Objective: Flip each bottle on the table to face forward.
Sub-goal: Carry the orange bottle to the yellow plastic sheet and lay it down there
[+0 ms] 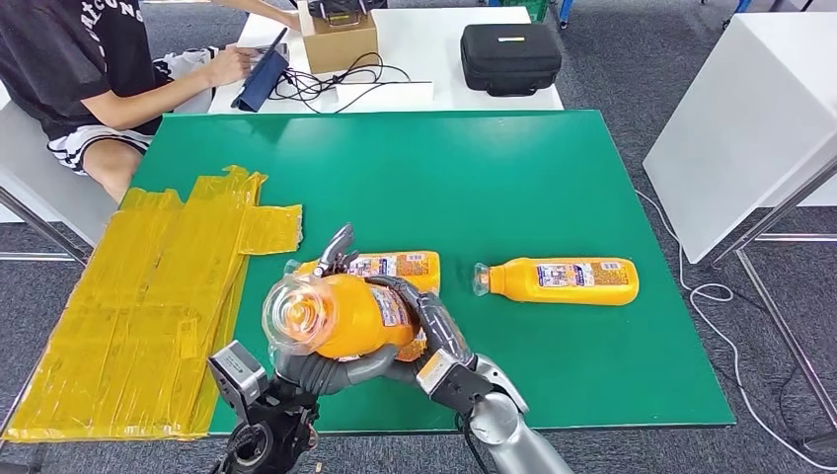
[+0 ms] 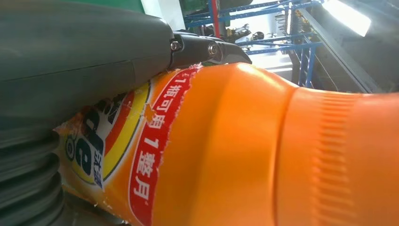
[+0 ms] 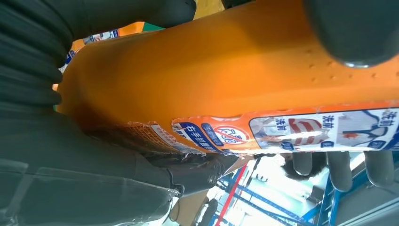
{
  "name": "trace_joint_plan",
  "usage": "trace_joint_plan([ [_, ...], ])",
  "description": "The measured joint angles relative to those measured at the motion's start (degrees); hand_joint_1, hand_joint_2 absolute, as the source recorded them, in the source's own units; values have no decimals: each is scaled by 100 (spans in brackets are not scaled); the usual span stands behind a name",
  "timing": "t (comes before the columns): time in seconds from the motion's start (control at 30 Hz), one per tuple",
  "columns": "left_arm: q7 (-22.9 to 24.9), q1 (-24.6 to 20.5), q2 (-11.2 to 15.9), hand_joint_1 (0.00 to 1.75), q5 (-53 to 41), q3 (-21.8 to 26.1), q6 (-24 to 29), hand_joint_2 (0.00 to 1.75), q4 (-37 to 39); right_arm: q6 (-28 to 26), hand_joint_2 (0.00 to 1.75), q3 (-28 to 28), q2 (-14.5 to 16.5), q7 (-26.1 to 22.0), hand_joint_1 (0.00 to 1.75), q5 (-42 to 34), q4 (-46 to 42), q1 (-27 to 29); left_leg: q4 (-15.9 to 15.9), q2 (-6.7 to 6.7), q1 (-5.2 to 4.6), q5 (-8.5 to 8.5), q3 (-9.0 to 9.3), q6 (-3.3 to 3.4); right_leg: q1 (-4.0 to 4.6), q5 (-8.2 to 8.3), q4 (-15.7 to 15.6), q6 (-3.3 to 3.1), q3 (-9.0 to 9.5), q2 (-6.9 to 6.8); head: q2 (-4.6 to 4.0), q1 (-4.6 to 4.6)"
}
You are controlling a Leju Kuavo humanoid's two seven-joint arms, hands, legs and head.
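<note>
I see right hand's fingers wrapped round one orange bottle [image 1: 341, 316] lifted at lower centre, left hand [image 1: 311, 370] open beneath, right hand [image 1: 424, 326] curled over, second bottle [image 1: 563, 280] lying on green worktop [image 1: 474, 178] at right.

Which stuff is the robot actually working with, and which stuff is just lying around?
For the job:
held bottle, gripped by right hand
second bottle
third bottle

Just lying about:
yellow sheets
black case
cardboard box
</note>
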Motion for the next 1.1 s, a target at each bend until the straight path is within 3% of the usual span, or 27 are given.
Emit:
trace_joint_plan([
  [0.43, -18, -36, 14, 0, 67, -26, -45, 175, 80, 88, 175, 103, -112, -13, 175, 9, -86, 5, 1, 1, -1, 0, 0, 0, 2, 1, 0, 0, -1, 0, 0, -1],
  [0.57, -18, -36, 14, 171, 87, -27, -49, 175, 90, 88, 175, 103, -122, -13, 175, 10, -91, 5, 1, 1, 0, 0, 0, 0, 2, 1, 0, 0, -2, 0, 0, -1],
  [1.1, -130, -24, 20, 175, 403, -35, 122, 175, 91, -67, 175, 91, -195, 98, 175, 8, -242, 100, 1, 2, 0, 0, 0, 0, 0, 1, 0, 0, -1, 0, 0, -1],
])
